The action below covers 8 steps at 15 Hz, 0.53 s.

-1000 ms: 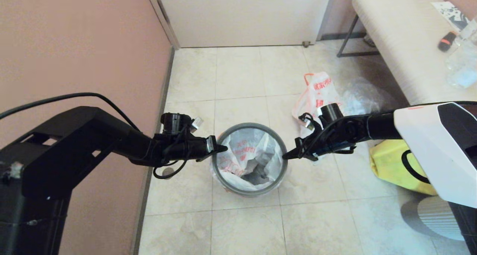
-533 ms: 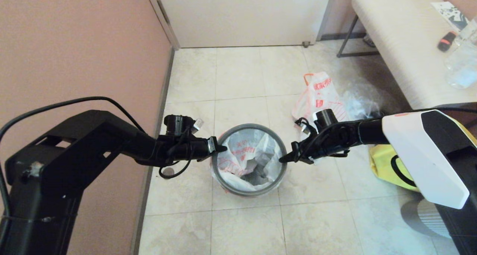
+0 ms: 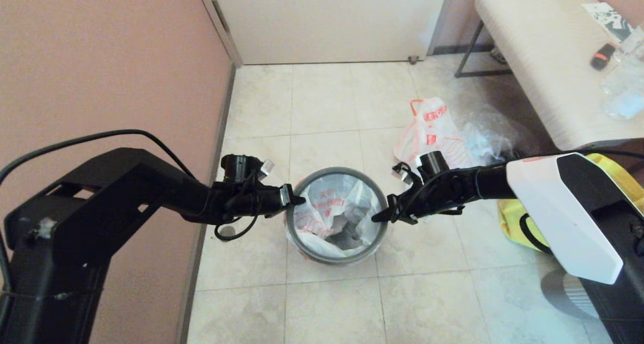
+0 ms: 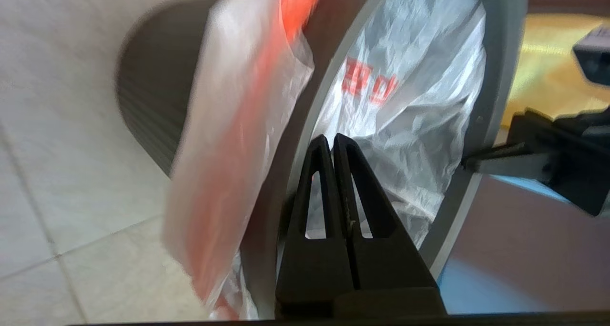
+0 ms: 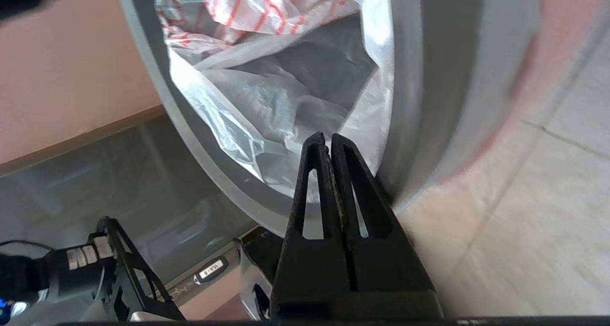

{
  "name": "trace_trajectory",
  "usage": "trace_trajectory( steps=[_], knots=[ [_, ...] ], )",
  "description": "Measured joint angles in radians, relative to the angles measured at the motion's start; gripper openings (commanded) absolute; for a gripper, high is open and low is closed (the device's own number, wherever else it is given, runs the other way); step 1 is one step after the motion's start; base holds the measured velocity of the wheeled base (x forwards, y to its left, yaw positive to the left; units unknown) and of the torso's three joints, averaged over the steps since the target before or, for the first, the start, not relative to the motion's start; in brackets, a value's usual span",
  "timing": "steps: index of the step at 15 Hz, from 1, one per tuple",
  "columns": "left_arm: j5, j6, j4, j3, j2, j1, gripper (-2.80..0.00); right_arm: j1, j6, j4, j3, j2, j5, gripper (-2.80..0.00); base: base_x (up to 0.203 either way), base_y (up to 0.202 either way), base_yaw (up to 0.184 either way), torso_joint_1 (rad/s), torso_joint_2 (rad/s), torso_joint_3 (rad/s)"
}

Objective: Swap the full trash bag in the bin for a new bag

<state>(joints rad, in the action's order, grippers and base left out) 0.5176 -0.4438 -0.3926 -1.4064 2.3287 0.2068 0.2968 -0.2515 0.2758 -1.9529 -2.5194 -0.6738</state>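
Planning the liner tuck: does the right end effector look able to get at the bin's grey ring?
Probably yes: the right end effector, shut, sits at the grey ring with nothing between; left end effector is opposite.

The bin's dark grey body is almost wholly hidden under its grey ring and the white bag lining it, the bag's pink-red band is a blur in the left wrist view, and the yellow tote is half hidden behind the right arm.
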Motion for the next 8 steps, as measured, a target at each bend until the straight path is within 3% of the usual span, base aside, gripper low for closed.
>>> trace_trajectory(
  steps=[2, 5, 8],
  knots=[
    [-0.014, -0.003, 0.012, 0.004, -0.057, -0.002, -2.8, 0.002, -0.002, 0.023, 0.017, 0.058, 0.026, -2.8, 0.0, 0.0, 0.0, 0.0, 0.0, 0.0],
    [-0.053, -0.003, 0.116, 0.01, -0.211, 0.025, -2.8, 0.022, -0.004, 0.085, 0.055, 0.21, 0.066, -2.8, 0.0, 0.0, 0.0, 0.0, 0.0, 0.0],
    [-0.226, 0.02, 0.273, 0.051, -0.404, 0.079, -2.8, 0.028, -0.002, 0.19, 0.122, 0.393, 0.242, -2.8, 0.0, 0.0, 0.0, 0.0, 0.0, 0.0]
  ],
)
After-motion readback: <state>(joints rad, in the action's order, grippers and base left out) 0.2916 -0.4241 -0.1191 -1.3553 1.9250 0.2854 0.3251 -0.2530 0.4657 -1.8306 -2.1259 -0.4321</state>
